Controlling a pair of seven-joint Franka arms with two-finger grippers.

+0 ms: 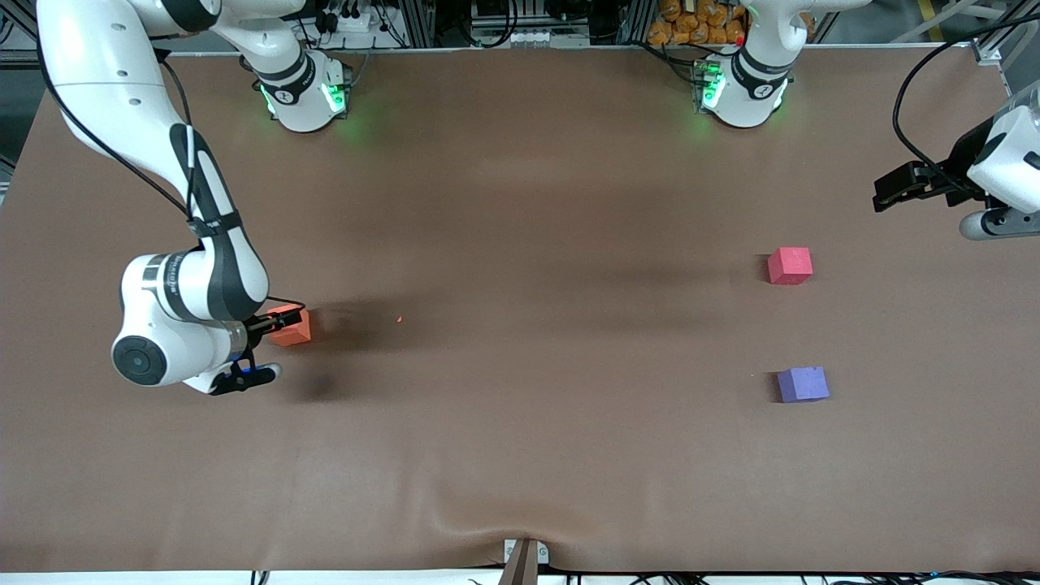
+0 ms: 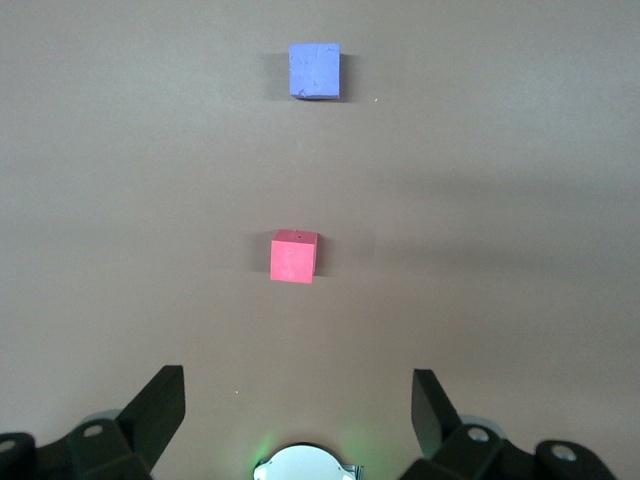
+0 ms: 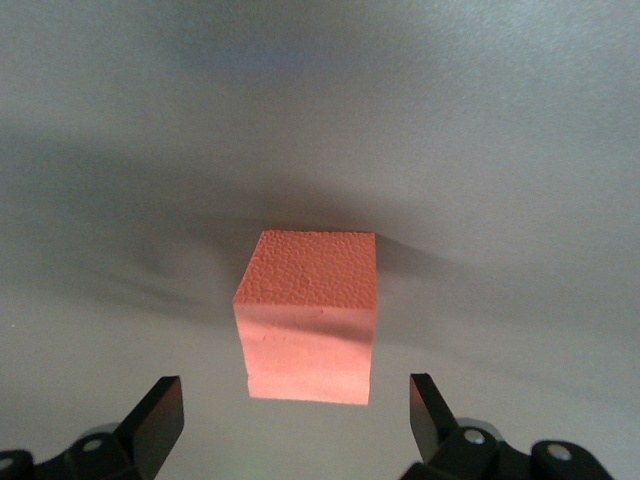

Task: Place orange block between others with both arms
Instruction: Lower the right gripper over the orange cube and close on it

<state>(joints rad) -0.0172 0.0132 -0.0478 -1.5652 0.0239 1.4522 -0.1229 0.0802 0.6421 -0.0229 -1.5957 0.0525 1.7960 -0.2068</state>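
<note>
Over orange block, right gripper hung spread, gripping nothing; fingers roughly centred over block. Left gripper waited, spread

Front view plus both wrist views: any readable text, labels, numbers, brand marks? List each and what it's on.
None readable.
Right arm: dark lettering on the white wrist link, too small to read.
Arm bases: a round mark on each, too blurred to read.
Orange block, pinkish-red cube, purple-blue cube: plain faces, no print.
Brown table cover: no markings.
</note>
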